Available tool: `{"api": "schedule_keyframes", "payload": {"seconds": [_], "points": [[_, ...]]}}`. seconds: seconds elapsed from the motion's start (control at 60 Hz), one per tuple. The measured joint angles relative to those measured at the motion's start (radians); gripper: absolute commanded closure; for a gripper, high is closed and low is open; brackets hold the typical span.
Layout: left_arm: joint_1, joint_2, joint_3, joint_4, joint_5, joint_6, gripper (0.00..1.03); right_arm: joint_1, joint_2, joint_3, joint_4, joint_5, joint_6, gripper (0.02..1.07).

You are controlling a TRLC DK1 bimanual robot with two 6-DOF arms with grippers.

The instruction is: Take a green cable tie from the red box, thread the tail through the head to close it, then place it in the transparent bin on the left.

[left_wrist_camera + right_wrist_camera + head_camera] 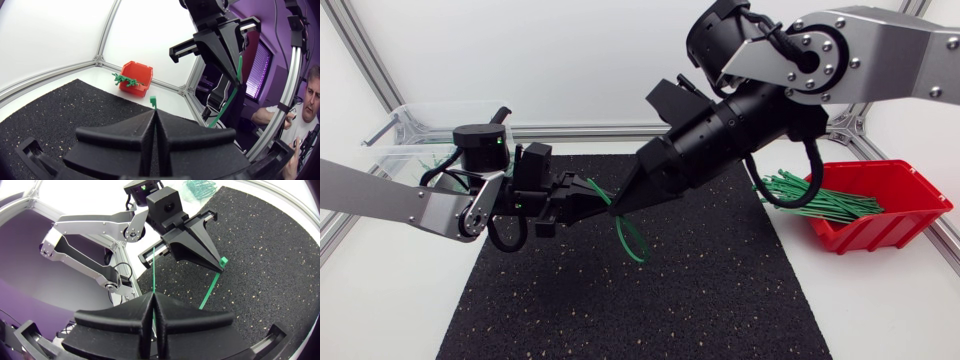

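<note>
A green cable tie (632, 240) hangs in a loop above the black mat, held between my two grippers at mid-table. My left gripper (592, 193) is shut on the tie near its head, which pokes out past the fingertips (153, 102). My right gripper (625, 203) is shut on the tail end, and a thin green strip (153, 272) rises from its tips (152, 300). The two grippers face each other, tips a little apart, the right one higher. The red box (885, 210) with several green ties (820, 195) sits at the right. The transparent bin (410, 135) stands at the back left.
The black speckled mat (650, 300) covers the table's middle. An aluminium frame runs along the table's back and sides. The bin holds several closed green ties (200, 187).
</note>
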Motion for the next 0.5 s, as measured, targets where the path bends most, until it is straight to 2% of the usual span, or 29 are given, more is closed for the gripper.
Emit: {"api": "schedule_keyframes", "payload": {"seconds": [0.133, 0.217, 0.367, 0.5], "points": [[0.000, 0.000, 0.000, 0.010, -0.014, -0.055, 1.00, -0.002, 0.039, 0.054, -0.087, -0.031, 0.045, 1.02], [0.000, 0.000, 0.000, 0.022, -0.037, -0.100, 1.00, -0.006, 0.044, 0.055, -0.094, -0.068, 0.117, 1.02], [0.000, 0.000, 0.001, 0.076, -0.047, -0.219, 1.00, -0.009, 0.028, 0.036, -0.072, -0.114, 0.262, 1.02], [0.000, 0.000, 0.012, 0.090, -0.057, -0.324, 1.00, -0.016, -0.021, 0.003, -0.010, -0.123, 0.459, 1.02]]}}
